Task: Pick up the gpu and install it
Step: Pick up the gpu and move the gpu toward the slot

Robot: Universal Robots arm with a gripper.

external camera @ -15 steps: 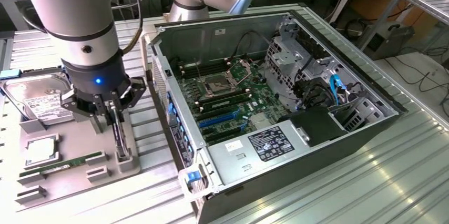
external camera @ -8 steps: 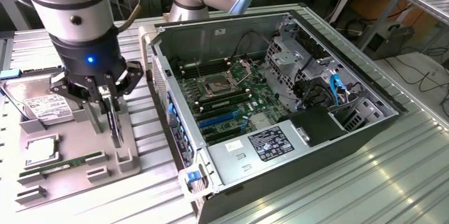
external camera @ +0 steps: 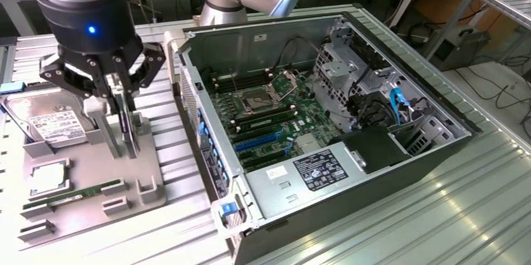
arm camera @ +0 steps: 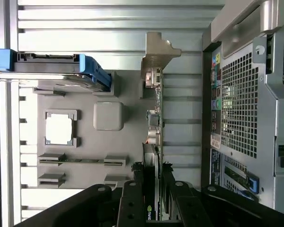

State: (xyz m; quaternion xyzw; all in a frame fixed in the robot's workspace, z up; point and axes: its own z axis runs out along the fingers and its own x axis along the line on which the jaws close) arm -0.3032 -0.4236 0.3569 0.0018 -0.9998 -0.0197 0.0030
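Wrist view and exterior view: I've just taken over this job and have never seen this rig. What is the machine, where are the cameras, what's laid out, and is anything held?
The machine is a single robot arm ending in a gripper. The exterior view comes from a camera off the arm that looks down on the bench. The wrist view comes from a camera on the arm's wrist, looking past the gripper. A grey tray carries a hard drive, a processor chip and a RAM stick. Beside the tray lies an open computer case with its motherboard exposed. The gripper is holding the gpu above the tray.
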